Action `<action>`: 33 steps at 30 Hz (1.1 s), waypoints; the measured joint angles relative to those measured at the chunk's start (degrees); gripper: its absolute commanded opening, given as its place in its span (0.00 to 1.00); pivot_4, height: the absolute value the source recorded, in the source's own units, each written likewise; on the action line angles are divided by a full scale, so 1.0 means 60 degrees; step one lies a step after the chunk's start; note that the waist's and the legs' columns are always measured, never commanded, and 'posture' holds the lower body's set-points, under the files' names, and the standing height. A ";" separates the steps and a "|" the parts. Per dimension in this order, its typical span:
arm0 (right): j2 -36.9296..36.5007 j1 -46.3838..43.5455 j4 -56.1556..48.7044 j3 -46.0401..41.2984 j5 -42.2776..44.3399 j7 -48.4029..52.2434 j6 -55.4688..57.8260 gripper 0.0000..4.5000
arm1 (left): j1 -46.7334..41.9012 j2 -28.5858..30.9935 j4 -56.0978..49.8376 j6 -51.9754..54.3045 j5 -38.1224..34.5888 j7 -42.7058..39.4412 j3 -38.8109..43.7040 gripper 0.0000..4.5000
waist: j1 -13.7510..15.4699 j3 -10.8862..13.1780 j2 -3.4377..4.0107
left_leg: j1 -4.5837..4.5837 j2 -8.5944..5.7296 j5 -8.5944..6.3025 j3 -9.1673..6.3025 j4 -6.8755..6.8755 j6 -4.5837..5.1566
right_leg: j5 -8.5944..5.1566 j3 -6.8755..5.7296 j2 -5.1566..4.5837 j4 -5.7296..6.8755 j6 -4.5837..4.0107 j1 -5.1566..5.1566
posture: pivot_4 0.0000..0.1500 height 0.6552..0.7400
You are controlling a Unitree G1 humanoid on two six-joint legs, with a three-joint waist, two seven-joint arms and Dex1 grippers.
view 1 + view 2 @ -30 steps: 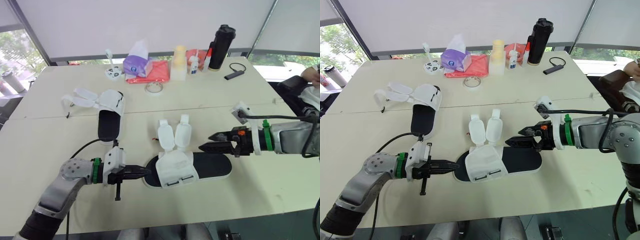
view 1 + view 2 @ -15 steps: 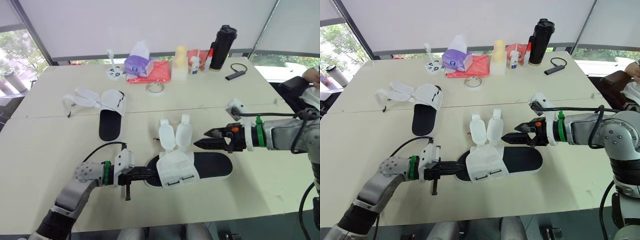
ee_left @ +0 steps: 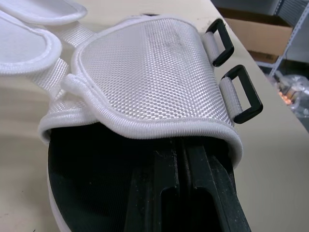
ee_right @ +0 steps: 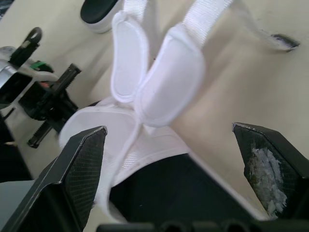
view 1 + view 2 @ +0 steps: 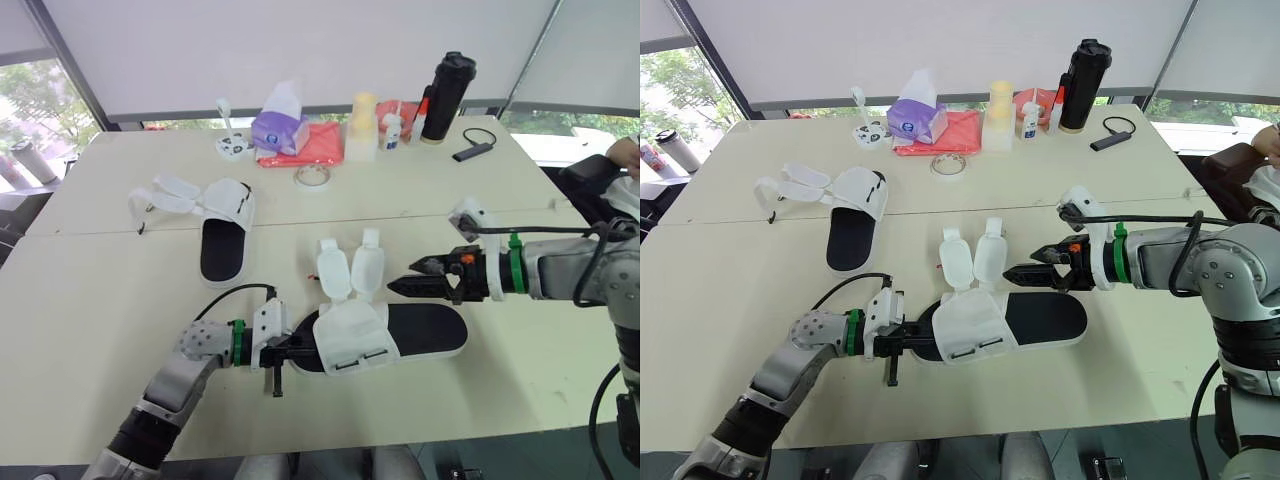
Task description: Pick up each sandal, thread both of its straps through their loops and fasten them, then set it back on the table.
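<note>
Lying flat near the middle of the table (image 5: 90,300), the near sandal (image 5: 420,330) has a black sole and a white mesh upper. Its two straps (image 5: 350,270) are unfastened and spread away from the robot on the tabletop. The two black loops (image 3: 240,94) on the upper's edge have nothing threaded through them.

The left gripper (image 5: 298,350) reaches into the sandal from its open end. Its fingers (image 3: 186,193) are pressed together side by side, lie on the black insole and run under the rim of the upper, gripping nothing between them.

The right gripper (image 5: 402,277) hangs just above the sandal beside the loose straps. Its fingers (image 4: 87,159) are spread wide apart and touch nothing.

The second sandal (image 5: 222,225) lies well apart on the robot's left, further back, with its straps also undone.

Along the far edge of the pale table stand a purple tissue pack (image 5: 277,125), a red cloth (image 5: 315,145), a yellowish bottle (image 5: 360,125) and a tall black bottle (image 5: 447,83). A roll of tape (image 5: 312,177) lies in front of them.

White blinds cover the windows behind, and a person's hand (image 5: 625,152) shows at the right edge.
</note>
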 measured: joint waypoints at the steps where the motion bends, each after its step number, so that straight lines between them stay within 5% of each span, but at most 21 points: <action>1: 0.0130 0.0001 0.0010 -0.0053 -0.0153 -0.0010 -0.0154 1.00 | 0.0001 0.0008 0.0010 -0.0070 0.0043 0.0030 -0.0002 0.02 | -0.0004 -0.0001 -0.0001 | 0.0007 0.0000 0.0000 0.0000 0.0000 0.0000 | 0.0000 0.0000 0.0000 0.0000 0.0000 0.0007 | 1.00 1.00; 9: 0.1254 -0.0295 0.1485 -0.0080 -0.1045 0.0239 -0.0720 1.00 | 0.0023 0.0013 0.0088 -0.0155 0.0147 0.0104 -0.0064 0.02 | -0.0018 -0.0007 0.0005 | 0.0044 -0.0001 0.0000 0.0002 0.0000 0.0000 | -0.0001 0.0005 0.0002 0.0009 -0.0005 0.0033 | 1.00 1.00; 22: 0.3667 -0.3299 0.7789 -0.2687 -0.0587 0.0005 0.1078 1.00 | -0.0043 -0.0011 0.0129 -0.0158 0.0195 0.0210 -0.0081 0.02 | -0.0025 -0.0016 0.0021 | 0.0054 -0.0006 0.0003 -0.0003 0.0004 -0.0001 | 0.0014 0.0006 0.0006 0.0024 0.0010 0.0041 | 1.00 1.00; 33: 0.4133 -0.3385 0.8121 -0.3028 -0.1070 -0.0375 0.2214 1.00 | -0.0028 -0.0099 0.0121 -0.0166 0.0217 0.0399 -0.0091 0.02 | -0.0052 -0.0020 0.0028 | 0.0057 -0.0010 0.0005 -0.0005 0.0005 -0.0002 | 0.0018 0.0008 0.0008 0.0034 0.0017 0.0039 | 1.00 1.00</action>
